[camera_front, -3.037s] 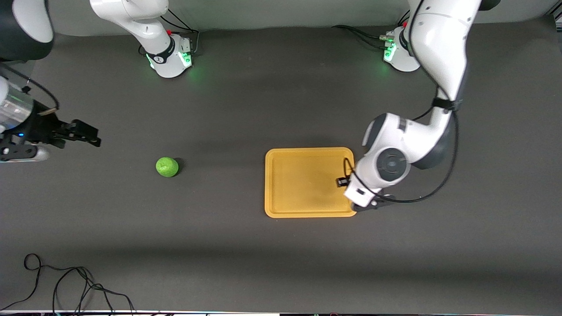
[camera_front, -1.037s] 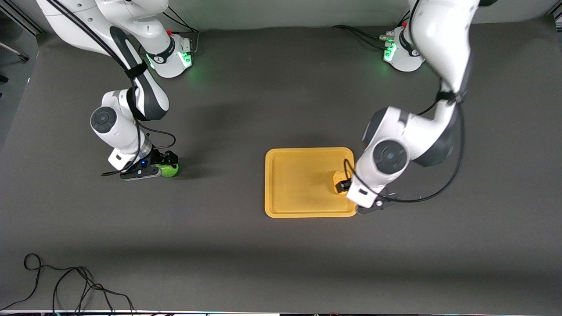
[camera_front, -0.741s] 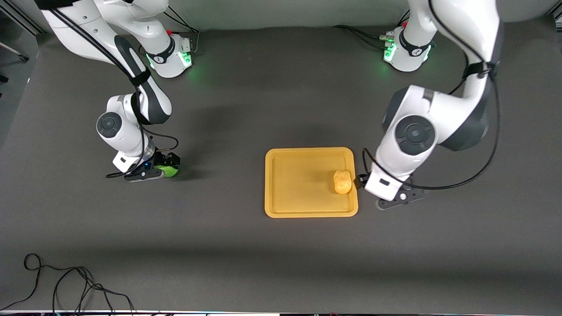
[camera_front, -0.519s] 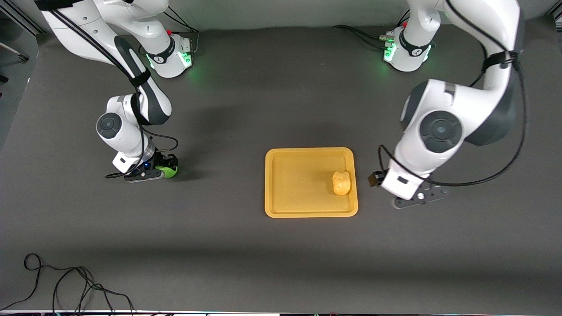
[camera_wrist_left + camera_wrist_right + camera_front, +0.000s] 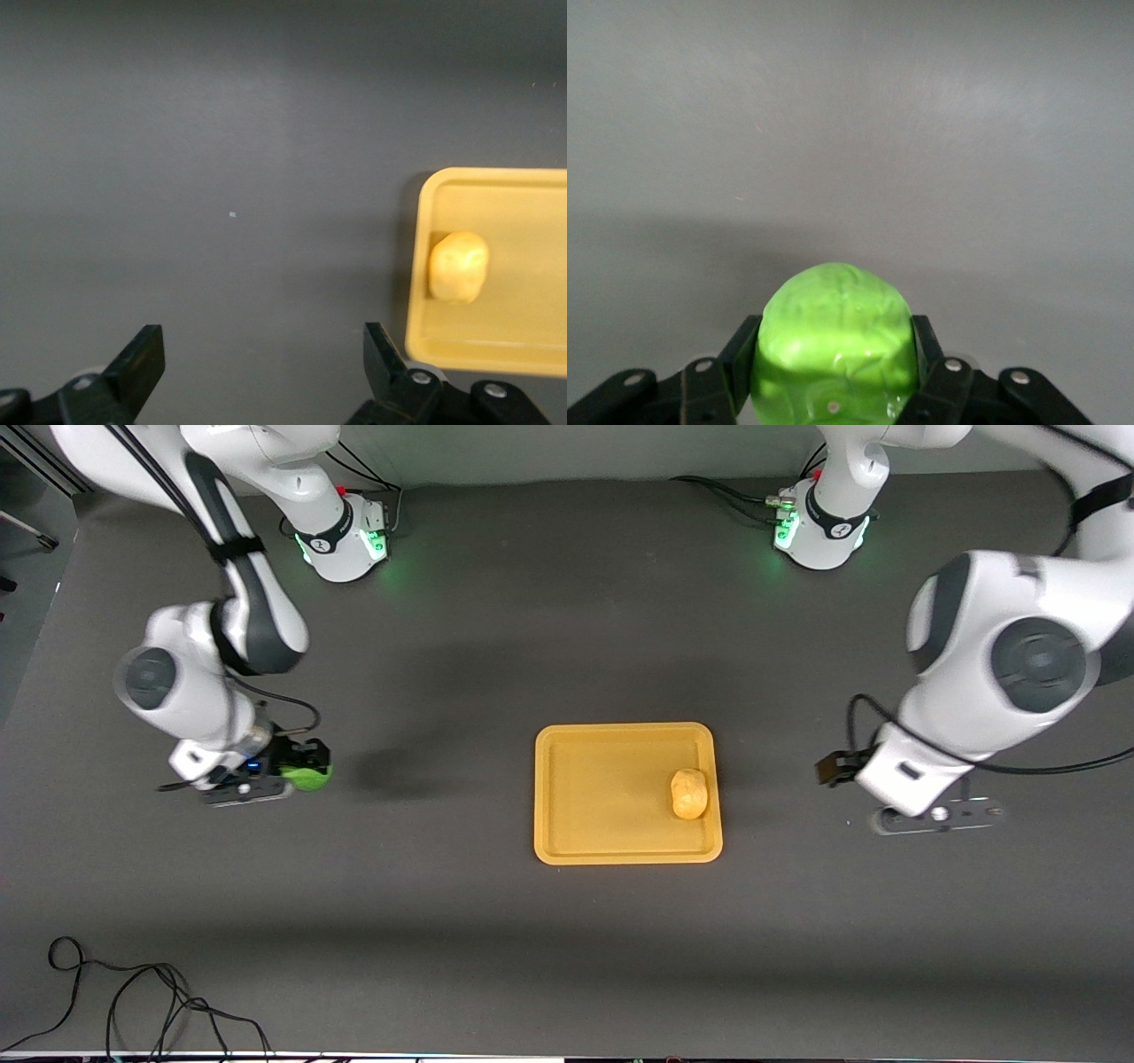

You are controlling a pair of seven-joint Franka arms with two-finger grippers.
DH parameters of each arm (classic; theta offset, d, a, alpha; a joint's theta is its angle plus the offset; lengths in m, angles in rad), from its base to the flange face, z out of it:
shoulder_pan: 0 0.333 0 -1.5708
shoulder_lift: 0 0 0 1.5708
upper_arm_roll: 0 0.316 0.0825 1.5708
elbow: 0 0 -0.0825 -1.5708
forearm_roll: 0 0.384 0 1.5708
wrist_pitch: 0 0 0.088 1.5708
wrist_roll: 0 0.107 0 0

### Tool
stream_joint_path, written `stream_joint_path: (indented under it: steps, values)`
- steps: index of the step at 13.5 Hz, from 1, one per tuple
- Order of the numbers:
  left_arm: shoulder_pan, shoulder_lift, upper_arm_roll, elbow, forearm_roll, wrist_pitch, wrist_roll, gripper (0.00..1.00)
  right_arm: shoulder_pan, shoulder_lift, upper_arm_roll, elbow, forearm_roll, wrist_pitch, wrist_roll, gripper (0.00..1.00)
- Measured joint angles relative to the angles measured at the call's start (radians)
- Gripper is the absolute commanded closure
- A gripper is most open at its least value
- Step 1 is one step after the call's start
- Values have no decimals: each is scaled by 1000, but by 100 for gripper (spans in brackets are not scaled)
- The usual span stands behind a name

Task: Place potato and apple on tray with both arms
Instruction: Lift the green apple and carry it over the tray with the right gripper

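Jaws, right gripper: pinching the apple, raised over the worktop at the right arm's end.
Jaws, left gripper: spread, empty, over bare worktop beside the tray.
Potato: in the tray, at its edge toward the left arm.
Key relation: tray well apart from the apple, toward the left arm's end; the half nearer the apple lies free.

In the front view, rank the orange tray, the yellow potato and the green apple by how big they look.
1. The flat rectangular orange-yellow plastic tray, by far the largest.
2 and 3. The lumpy yellow toy potato and the round green apple: unsure. The apple, gripped in the right tool, is partly hidden, so the two cannot be ranked.
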Motion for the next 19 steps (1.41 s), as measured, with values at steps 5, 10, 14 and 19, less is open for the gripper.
stream_joint_path:
  steps: [5, 10, 14, 19]
  values:
    - [142, -110, 2, -58, -4, -41, 237, 0, 31, -14, 14, 358, 6, -299, 84, 52]
    - [139, -190, -12, -97, -4, -76, 238, 0, 300, 193, 29, 642, 6, -389, 505, 52]
    - [141, -225, -9, -162, -4, -27, 258, 0, 534, 429, 29, 891, 3, -407, 853, 57]
    - [186, -232, -4, -201, -4, -8, 309, 0, 652, 675, 26, 1040, -36, -276, 906, 57]
